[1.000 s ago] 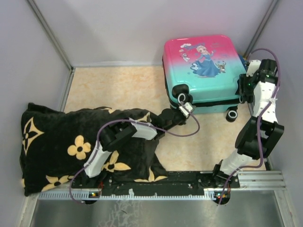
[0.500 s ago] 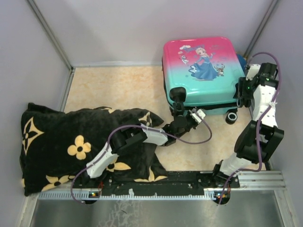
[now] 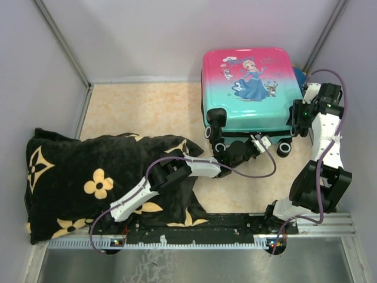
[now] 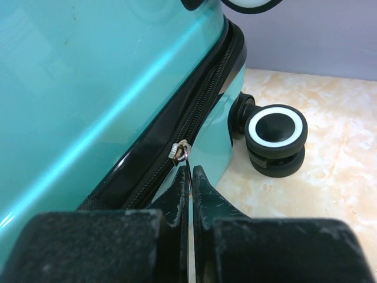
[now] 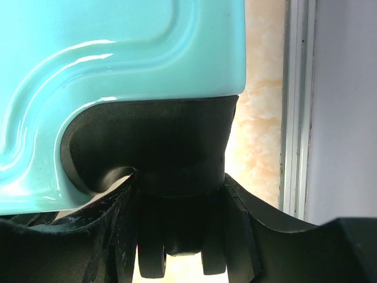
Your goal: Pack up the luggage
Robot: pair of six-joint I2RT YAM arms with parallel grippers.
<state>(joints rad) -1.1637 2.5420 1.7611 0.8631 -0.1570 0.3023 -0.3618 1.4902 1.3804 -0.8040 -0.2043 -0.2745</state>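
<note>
Left jaws: pressed almost together, the fingertips (image 4: 177, 191) pinching the thin metal pull that hangs from the zipper slider (image 4: 179, 151).
Right jaws: held wide, the fingers (image 5: 238, 230) closed against both sides of a black wheel mount (image 5: 171, 153) under the teal shell.
Left wrist view only: the slider sits on the black zipper track along the teal side. A black wheel (image 4: 275, 132) with a white ring rests on the desk (image 4: 330, 177) just beside it.
Top view only: the luggage (image 3: 247, 82) lies flat with the princess print facing up, in the far right corner of the desk. The zipper pull is hidden there behind the left wrist.
Luggage heading: the wheel end faces the arm bases and the pink end faces the back wall, so its wheel-to-top axis runs near to far.
Right arm (image 3: 327, 135): reaches the luggage's right edge.
Blanket (image 3: 76, 177): near left, just short of the luggage, with the left arm (image 3: 177, 171) crossing over its corner.
</note>
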